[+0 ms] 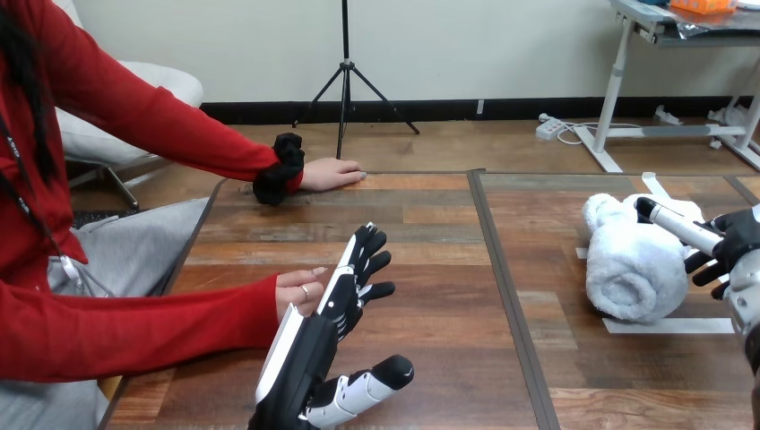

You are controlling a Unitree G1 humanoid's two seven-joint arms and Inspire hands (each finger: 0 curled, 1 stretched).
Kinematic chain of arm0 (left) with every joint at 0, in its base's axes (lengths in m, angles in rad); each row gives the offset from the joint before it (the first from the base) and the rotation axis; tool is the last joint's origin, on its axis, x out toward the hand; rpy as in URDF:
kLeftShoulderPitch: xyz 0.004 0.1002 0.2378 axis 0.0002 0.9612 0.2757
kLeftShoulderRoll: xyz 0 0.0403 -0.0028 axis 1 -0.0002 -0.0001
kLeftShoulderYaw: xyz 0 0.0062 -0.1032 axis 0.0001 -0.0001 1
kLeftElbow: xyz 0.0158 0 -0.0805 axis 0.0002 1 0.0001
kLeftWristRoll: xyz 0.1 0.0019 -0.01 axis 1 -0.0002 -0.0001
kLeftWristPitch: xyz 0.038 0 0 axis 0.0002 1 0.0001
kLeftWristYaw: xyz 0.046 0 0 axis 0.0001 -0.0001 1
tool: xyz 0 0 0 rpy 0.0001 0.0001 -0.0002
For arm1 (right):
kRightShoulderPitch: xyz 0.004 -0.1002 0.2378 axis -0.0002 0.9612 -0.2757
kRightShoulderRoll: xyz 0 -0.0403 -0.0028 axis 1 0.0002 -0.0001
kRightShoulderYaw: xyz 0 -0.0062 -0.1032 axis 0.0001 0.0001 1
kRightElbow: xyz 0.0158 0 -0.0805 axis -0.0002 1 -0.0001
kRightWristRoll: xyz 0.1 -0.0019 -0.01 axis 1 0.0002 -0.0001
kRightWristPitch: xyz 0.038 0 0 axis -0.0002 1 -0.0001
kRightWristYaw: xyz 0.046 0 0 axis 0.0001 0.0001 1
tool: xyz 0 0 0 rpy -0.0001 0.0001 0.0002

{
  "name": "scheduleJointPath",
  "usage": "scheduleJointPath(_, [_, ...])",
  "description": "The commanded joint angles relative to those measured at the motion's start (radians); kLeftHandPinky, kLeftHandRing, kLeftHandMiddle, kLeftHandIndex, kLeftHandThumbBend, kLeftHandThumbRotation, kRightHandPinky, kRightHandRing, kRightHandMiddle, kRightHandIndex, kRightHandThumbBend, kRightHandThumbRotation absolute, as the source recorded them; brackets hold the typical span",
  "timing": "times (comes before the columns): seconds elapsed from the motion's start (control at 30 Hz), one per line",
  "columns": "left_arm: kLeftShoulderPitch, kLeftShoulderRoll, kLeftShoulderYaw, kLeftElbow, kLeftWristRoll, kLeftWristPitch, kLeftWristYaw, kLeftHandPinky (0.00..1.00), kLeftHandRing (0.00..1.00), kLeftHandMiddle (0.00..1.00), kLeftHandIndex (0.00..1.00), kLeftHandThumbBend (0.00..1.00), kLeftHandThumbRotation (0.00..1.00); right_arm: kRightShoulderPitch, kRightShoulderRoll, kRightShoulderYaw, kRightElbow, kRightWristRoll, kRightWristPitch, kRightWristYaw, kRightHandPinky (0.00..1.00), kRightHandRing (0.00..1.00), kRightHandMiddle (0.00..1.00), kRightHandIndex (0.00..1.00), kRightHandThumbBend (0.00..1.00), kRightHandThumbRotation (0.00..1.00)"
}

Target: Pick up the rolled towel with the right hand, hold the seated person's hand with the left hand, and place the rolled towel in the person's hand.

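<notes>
The rolled white towel (632, 264) lies on the table at the right, between white tape marks. My right hand (735, 251) reaches in from the right edge, partly closed. One straight finger rests across the towel's top and the others lie relaxed against its right side. My left hand (314, 345) is low in the middle-left, open, its fingers straight and pointing away from me and its thumb out to the right. The person's hand (300, 288) is held in the air right beside my left hand's fingers, touching or nearly touching them. Nothing of mine curls round it.
The person's other hand (333, 174) lies flat at the table's far edge on the left. A dark seam (502, 296) divides the wooden table down the middle. White tape strips (668, 325) mark the towel's spot.
</notes>
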Motion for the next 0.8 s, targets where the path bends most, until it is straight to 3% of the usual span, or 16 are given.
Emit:
scheduleJointPath(0.0, [-0.018, 0.004, 0.009, -0.057, 0.004, -0.032, 0.02, 0.82, 0.93, 0.96, 0.99, 1.0, 0.78, -0.156, -0.051, 0.052, 0.021, -0.041, 0.01, 0.04, 0.32, 0.63, 0.67, 0.69, 1.0, 0.84])
scheduleJointPath(0.07, [-0.014, 0.007, 0.01, -0.058, 0.005, -0.035, 0.021, 0.82, 0.92, 0.96, 0.99, 1.0, 0.78, -0.156, -0.05, 0.055, 0.023, -0.04, 0.012, 0.05, 0.36, 0.68, 0.72, 0.72, 1.0, 0.85])
scheduleJointPath(0.13, [-0.009, 0.011, 0.01, -0.062, 0.001, -0.035, 0.019, 0.81, 0.92, 0.96, 0.99, 1.0, 0.79, -0.157, -0.049, 0.083, 0.029, -0.065, 0.016, 0.068, 0.41, 0.74, 0.77, 0.77, 1.0, 0.88])
scheduleJointPath(0.27, [-0.002, 0.013, 0.008, -0.067, -0.012, -0.039, 0.016, 0.81, 0.93, 0.96, 1.0, 1.0, 0.79, -0.159, -0.045, 0.112, 0.035, -0.089, 0.025, 0.092, 0.45, 0.77, 0.81, 0.82, 1.0, 0.92])
scheduleJointPath(0.43, [0.009, 0.019, 0.006, -0.074, -0.026, -0.042, 0.01, 0.82, 0.93, 0.96, 1.0, 1.0, 0.78, -0.159, -0.045, 0.209, 0.045, -0.176, -0.002, 0.168, 0.57, 0.85, 0.89, 0.9, 1.0, 0.97])
scheduleJointPath(0.5, [0.012, 0.021, 0.008, -0.078, -0.022, -0.043, 0.013, 0.82, 0.93, 0.96, 1.0, 1.0, 0.78, -0.16, -0.042, 0.21, 0.046, -0.178, 0.0, 0.175, 0.6, 0.87, 0.92, 0.92, 0.99, 0.98])
scheduleJointPath(0.67, [0.023, 0.024, 0.016, -0.09, -0.009, -0.048, 0.025, 0.82, 0.93, 0.96, 0.99, 1.0, 0.78, -0.16, -0.035, 0.204, 0.049, -0.171, 0.001, 0.182, 0.57, 0.87, 0.92, 0.93, 1.0, 1.0])
scheduleJointPath(0.77, [0.03, 0.026, 0.015, -0.095, -0.009, -0.048, 0.027, 0.82, 0.92, 0.96, 0.99, 1.0, 0.79, -0.159, -0.033, 0.229, 0.051, -0.191, -0.007, 0.188, 0.52, 0.84, 0.9, 0.92, 1.0, 1.0])
